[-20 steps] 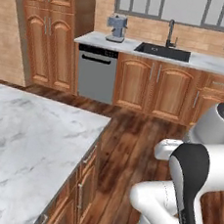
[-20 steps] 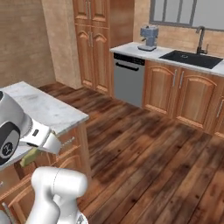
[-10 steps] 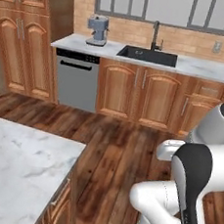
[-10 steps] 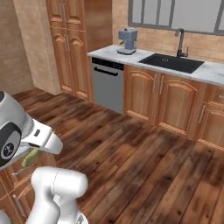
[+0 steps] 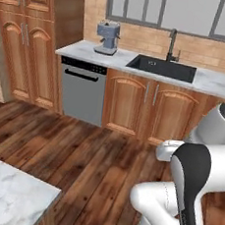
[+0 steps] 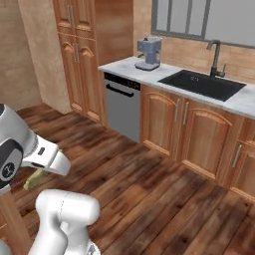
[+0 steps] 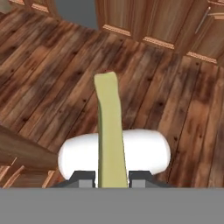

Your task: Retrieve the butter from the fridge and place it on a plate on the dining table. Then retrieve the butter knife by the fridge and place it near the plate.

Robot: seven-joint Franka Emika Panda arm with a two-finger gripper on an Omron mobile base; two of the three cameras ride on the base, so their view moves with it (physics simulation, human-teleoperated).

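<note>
The butter (image 7: 109, 131), a slim olive-yellow stick, juts forward from between my two fingertips in the hand view, above the wooden floor. My gripper (image 7: 112, 177) is shut on it. From the right base camera, the butter (image 6: 34, 180) peeks out below the white hand at the left edge. A marble corner of the dining table (image 5: 5, 201) lies at the lower left of the left base view. The fridge, the plate and the butter knife are out of view.
Ahead runs a marble counter with a black sink (image 5: 161, 68) and a grey coffee machine (image 5: 107, 37) over wooden cabinets and a steel dishwasher (image 5: 82, 89). Tall wooden cabinets (image 5: 24, 40) stand at the left. Open plank floor (image 5: 89, 156) lies between.
The whole picture has shifted, so the base has driven: the counter looms closer and the table has slid away to the lower left. The butter stays in the shut gripper.
</note>
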